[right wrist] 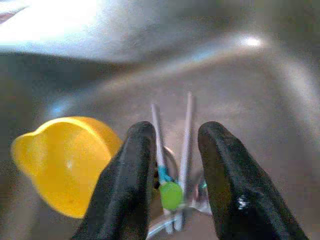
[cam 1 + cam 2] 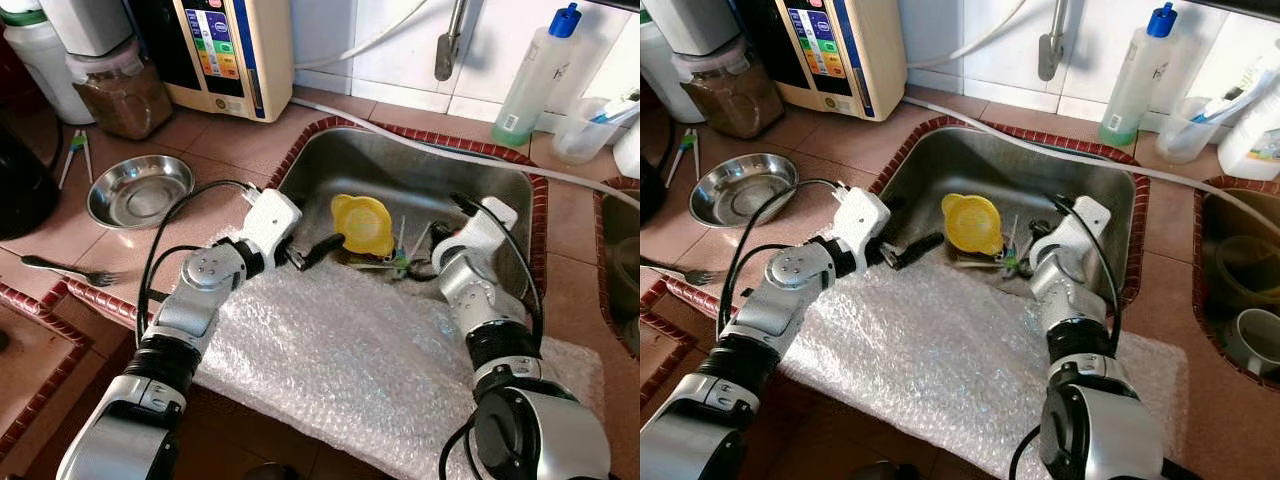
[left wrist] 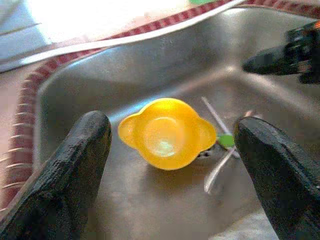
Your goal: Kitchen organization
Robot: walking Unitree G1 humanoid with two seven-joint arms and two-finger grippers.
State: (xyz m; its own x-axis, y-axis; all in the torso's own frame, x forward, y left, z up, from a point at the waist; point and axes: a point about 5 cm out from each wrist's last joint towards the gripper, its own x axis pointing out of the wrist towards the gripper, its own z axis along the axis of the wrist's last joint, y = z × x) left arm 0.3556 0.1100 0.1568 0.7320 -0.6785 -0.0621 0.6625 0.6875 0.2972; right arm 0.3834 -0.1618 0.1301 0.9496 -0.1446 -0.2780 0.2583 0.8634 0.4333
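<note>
Right gripper (image 1: 172, 165) straddles thin metal utensils (image 1: 186, 135) in the sink (image 2: 330, 150), fingers slightly apart; it should close squarely. Left gripper (image 3: 170, 150) gapes before the yellow cup (image 2: 362, 224)

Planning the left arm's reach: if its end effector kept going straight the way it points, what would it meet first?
Probably the yellow cup lying in the sink; the left end effector is open and aimed at it, though depth is unclear.

One yellow plastic two-handled cup (image 2: 362, 224) lies in one stainless steel sink basin (image 2: 400, 165). One round steel bowl (image 2: 139, 190) and one dark metal fork (image 2: 70, 269) sit on the tiled worktop (image 2: 215, 135). One clear squeeze bottle with a blue cap (image 2: 536, 75) stands behind (the thin utensils (image 1: 172, 150) in the sink are too tangled to count). One sheet of bubble wrap (image 2: 350, 360).
</note>
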